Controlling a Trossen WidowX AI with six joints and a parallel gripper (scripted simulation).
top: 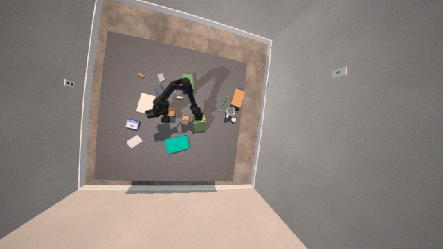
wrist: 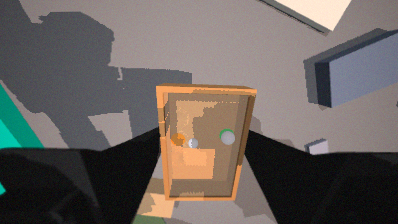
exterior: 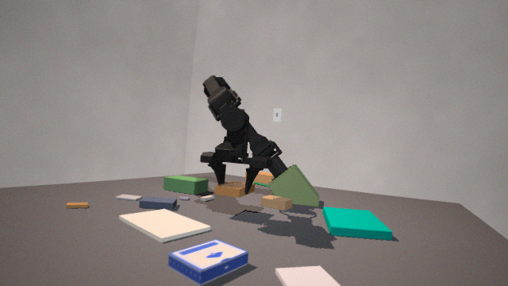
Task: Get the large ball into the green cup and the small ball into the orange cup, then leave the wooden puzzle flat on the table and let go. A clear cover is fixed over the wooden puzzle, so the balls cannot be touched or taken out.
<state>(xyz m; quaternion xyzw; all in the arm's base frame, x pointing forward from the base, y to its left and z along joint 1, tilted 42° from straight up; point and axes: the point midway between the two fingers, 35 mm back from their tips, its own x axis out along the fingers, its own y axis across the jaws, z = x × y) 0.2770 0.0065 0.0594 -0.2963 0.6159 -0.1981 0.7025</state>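
Observation:
The wooden puzzle is an orange-rimmed tray under a clear cover. My gripper is shut on its two long sides and holds it a little above the table. In the wrist view the large grey ball sits at the green cup by the right wall. The small grey ball lies just right of the orange cup, touching or almost touching it.
An olive block at the arm's base, a small tan block and a teal board lie to the right. A green box, a navy block, a cream board and a blue-white box lie to the left.

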